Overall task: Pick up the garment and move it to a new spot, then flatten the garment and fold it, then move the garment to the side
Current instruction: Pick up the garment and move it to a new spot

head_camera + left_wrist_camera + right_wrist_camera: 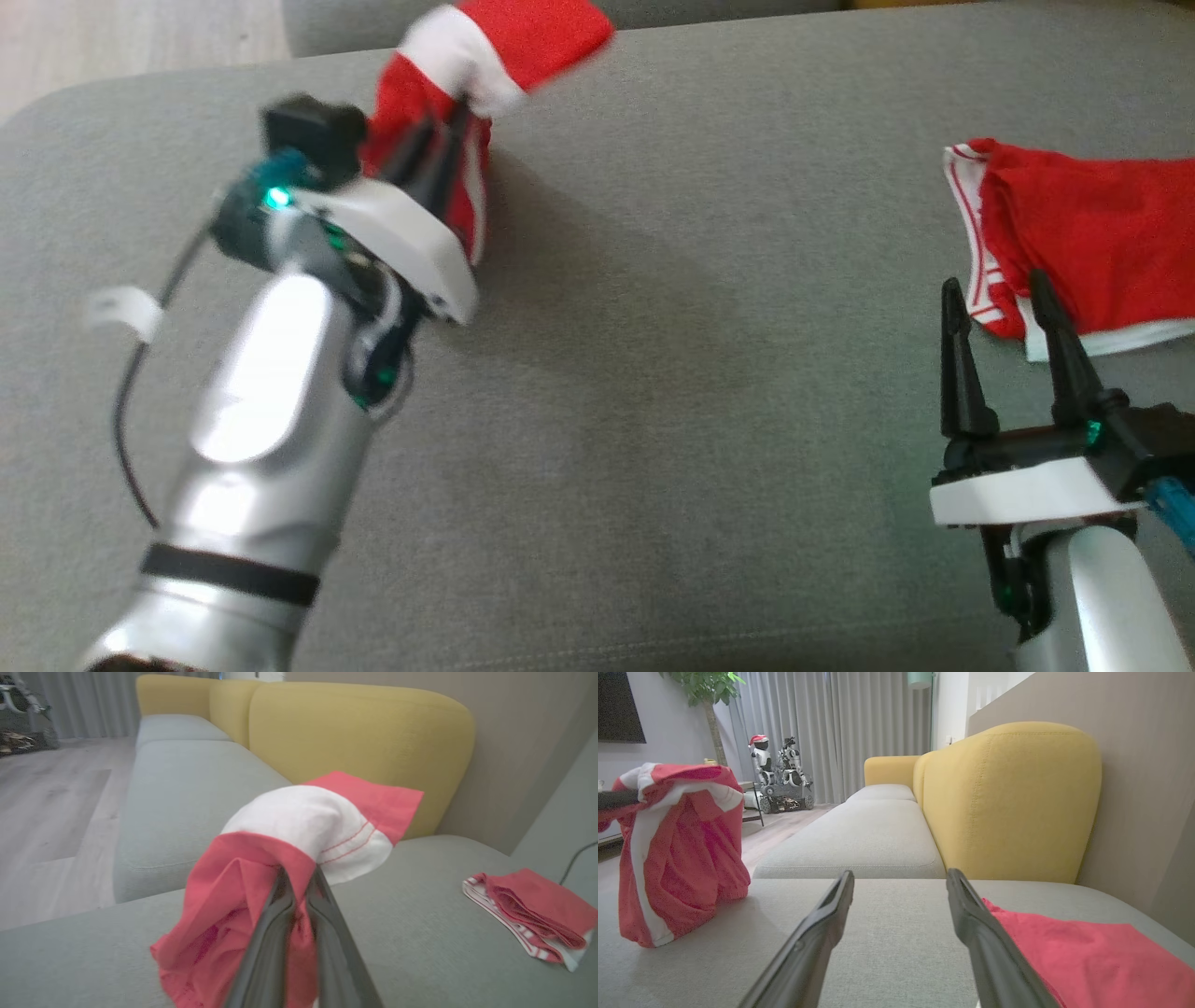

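Note:
A red garment with white trim (485, 56) hangs bunched from my left gripper (448, 126), which is shut on it above the grey sofa seat (700, 373). In the left wrist view the cloth (299, 830) drapes over the closed fingers (280, 914). The right wrist view shows it (677, 849) hanging at the left, its lower edge touching the cushion. My right gripper (994, 299) stands open at the lower right, nothing between its fingers (822, 928).
A second red garment with white trim (1092, 243) lies folded on the seat just beyond my right gripper's fingertips, also seen as red cloth (1087, 956). A yellow backrest (1008, 802) rises behind. Wooden floor (51, 812) lies beyond the sofa's left edge.

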Motion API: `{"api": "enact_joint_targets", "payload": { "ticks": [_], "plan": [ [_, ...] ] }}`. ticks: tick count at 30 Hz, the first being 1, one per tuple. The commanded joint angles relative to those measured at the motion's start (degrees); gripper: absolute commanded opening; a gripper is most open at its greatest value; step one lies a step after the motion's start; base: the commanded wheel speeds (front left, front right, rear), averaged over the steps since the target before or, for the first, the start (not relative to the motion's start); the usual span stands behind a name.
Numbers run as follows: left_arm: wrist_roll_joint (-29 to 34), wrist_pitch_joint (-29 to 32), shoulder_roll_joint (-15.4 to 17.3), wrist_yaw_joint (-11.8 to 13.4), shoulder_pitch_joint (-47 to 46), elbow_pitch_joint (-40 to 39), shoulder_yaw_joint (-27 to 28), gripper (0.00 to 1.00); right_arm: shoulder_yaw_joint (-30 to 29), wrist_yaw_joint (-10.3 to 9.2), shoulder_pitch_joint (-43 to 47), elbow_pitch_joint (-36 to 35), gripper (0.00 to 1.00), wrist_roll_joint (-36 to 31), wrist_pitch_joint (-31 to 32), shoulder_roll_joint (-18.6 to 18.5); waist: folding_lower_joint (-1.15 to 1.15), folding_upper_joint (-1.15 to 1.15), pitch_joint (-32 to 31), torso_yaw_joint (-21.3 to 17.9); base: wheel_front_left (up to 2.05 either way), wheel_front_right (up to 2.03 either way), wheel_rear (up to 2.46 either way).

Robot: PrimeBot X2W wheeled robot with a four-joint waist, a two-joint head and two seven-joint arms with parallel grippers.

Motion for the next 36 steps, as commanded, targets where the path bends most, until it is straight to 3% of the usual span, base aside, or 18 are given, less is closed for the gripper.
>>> {"api": "enact_joint_targets", "payload": {
  "ticks": [1,8,11,12,13,18,23,29,36],
  "plan": [
    [-0.3,0.2,0.8,0.3,-1.8,-2.7,1.1,0.00,0.9,-0.04,-2.6,-1.5,1.00,0.4,-0.8,-0.2,0.00,0.00,0.2,-0.7,0.00,0.00,0.00],
    [-2.5,0.2,-2.0,2.6,1.3,-5.0,-4.9,0.00,-2.1,-0.04,-4.4,-0.9,1.00,1.3,-1.2,-0.2,0.00,0.00,0.9,-3.8,0.00,0.00,0.00],
    [-7.1,-1.0,-2.2,4.4,1.5,-5.8,-9.8,0.01,-2.7,-0.04,-5.0,-0.6,1.00,1.4,-1.4,-0.2,0.00,0.00,1.0,-5.4,0.00,0.00,0.00],
    [-9.0,-1.5,-2.2,5.3,1.5,-6.1,-11.9,0.55,-2.7,-0.04,-5.2,-0.4,1.00,1.4,-1.4,-0.2,0.00,0.00,1.0,-5.8,0.00,0.00,0.00],
    [-10.4,-1.8,-2.2,6.3,1.2,-6.1,-14.0,1.00,-2.8,-0.04,-5.3,-0.3,1.00,1.4,-1.4,-0.2,0.00,0.00,1.1,-6.2,0.00,0.00,0.00],
    [-15.4,-4.0,-2.2,9.8,-0.5,-5.2,-21.2,1.00,-3.9,-0.04,-5.4,-0.2,1.00,1.6,-1.6,-0.2,0.00,0.00,1.4,-7.0,0.00,0.00,0.00],
    [-16.5,-7.3,-1.9,11.6,-1.5,-1.4,-20.3,1.00,-5.3,-0.04,-4.6,-0.1,1.00,1.5,-1.6,-0.2,0.00,0.00,0.8,-5.7,0.00,0.00,0.00],
    [-17.0,-11.3,3.7,12.9,0.6,-0.6,-15.8,1.00,-4.7,-0.04,-3.3,0.0,1.00,1.1,-1.7,-0.2,0.00,0.00,-1.1,-2.3,0.00,0.00,0.00],
    [-16.4,-12.9,10.6,14.9,8.6,-5.8,-10.2,1.00,-4.2,-0.04,-1.4,0.2,1.00,0.5,-1.7,-0.2,0.00,0.00,-3.3,2.6,0.00,0.00,0.00]
  ]
}}
